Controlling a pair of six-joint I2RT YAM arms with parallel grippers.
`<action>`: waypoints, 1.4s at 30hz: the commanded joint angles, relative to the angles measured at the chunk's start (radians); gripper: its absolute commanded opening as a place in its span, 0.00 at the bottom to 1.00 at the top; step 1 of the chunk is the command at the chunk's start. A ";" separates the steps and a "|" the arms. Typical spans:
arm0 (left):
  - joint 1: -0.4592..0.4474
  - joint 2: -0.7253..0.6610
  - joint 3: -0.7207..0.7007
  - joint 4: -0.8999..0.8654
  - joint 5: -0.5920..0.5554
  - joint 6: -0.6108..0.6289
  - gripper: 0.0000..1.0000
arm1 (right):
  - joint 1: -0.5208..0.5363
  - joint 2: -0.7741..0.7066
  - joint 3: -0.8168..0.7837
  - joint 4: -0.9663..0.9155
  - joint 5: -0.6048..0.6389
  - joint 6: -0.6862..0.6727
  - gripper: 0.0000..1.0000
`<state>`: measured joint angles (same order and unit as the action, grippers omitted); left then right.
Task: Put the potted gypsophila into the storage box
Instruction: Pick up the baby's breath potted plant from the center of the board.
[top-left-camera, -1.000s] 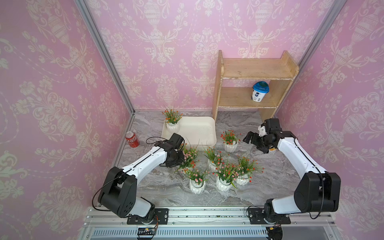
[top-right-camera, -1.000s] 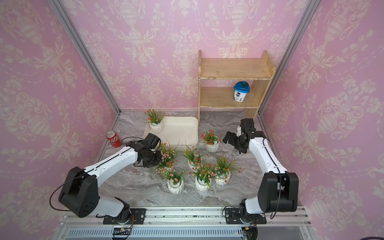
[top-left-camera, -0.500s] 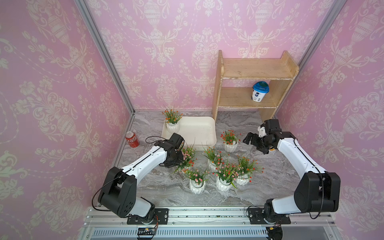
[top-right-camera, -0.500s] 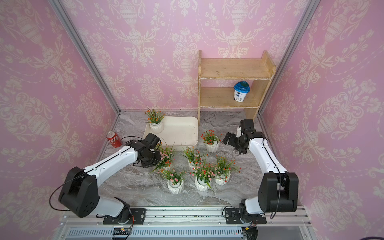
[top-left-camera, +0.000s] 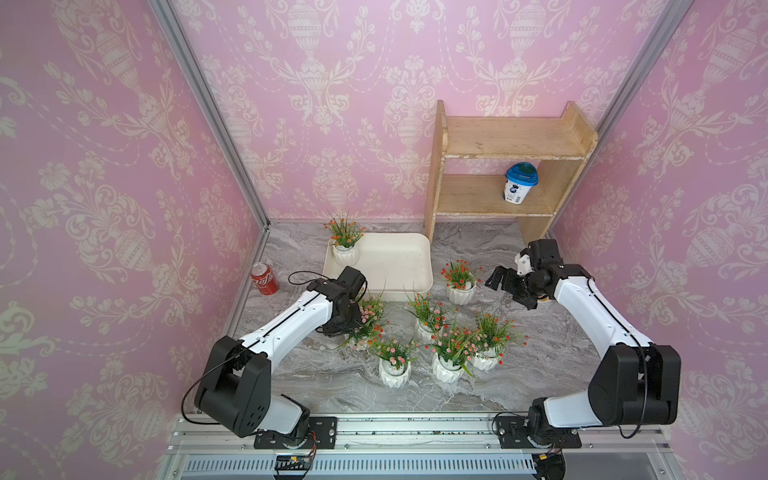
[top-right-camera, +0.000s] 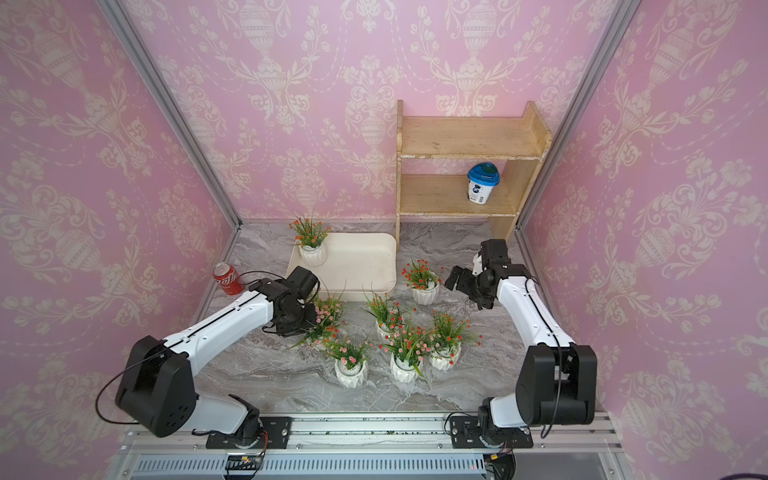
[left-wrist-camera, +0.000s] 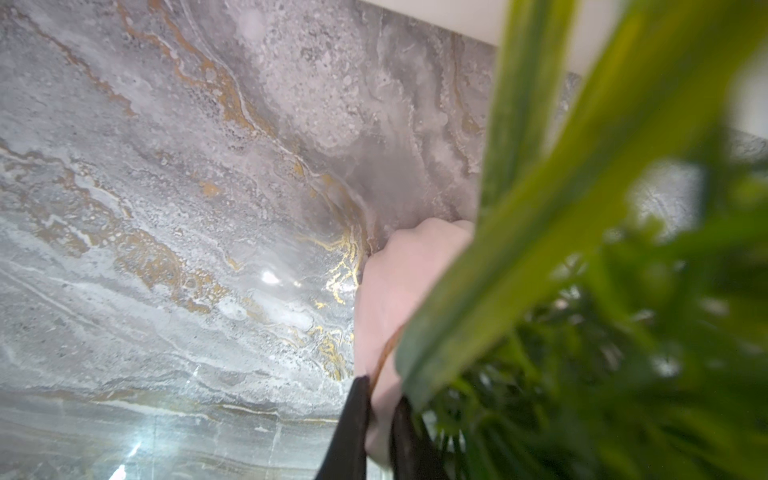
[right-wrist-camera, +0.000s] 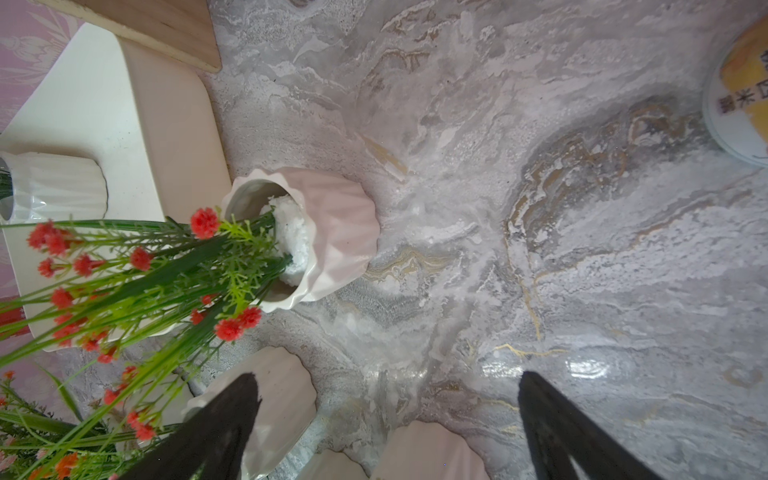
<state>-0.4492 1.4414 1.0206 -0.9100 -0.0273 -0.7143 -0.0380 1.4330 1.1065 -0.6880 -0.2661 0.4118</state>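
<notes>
— What sits furthest left?

— A red soda can (top-left-camera: 264, 278), on the marble table (top-left-camera: 324, 390) by the wall.

— And the left gripper (left-wrist-camera: 380, 401)?

— Clenched. In the left wrist view its two black fingers (left-wrist-camera: 353, 419) pinch the rim of a white pot, one inside and one outside. That is the pink-blossomed gypsophila (top-left-camera: 369, 320), which leans just in front of the storage box (top-left-camera: 399, 266). I cannot tell whether the pot's base touches the table.

— Is anything in the box?

— One orange-blossomed gypsophila (top-left-camera: 344, 232), upright in the far left corner.

— And further right?

— Four potted gypsophila (top-left-camera: 451, 353) cluster close together in front of the box, all upright on the table. A red-blossomed gypsophila (top-left-camera: 459, 276) stands alone, just beside the box's near right corner.

— What about the right gripper (top-left-camera: 508, 291)?

— Released, with the jaws spread wide and nothing between them. It hangs above the table, near that red-blossomed plant but apart from it. In the right wrist view, a round yellow-labelled tub (right-wrist-camera: 739, 95) sits close by.

— And behind it?

— A wooden shelf (top-left-camera: 498, 137) stands against the back wall. A blue-lidded cup (top-left-camera: 519, 183) is on its lower tier.
</notes>
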 joint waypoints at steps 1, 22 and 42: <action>0.000 -0.036 0.057 -0.038 -0.039 0.037 0.00 | -0.007 -0.022 0.007 -0.007 -0.012 -0.018 1.00; 0.042 -0.109 0.189 -0.152 -0.129 0.105 0.00 | -0.007 -0.037 0.015 -0.027 -0.004 -0.023 1.00; 0.250 0.050 0.495 -0.075 -0.111 0.224 0.00 | -0.007 -0.037 0.012 -0.037 0.008 -0.039 1.00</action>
<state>-0.2268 1.4559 1.4502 -1.0416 -0.1371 -0.5274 -0.0380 1.4105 1.1065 -0.6956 -0.2649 0.3927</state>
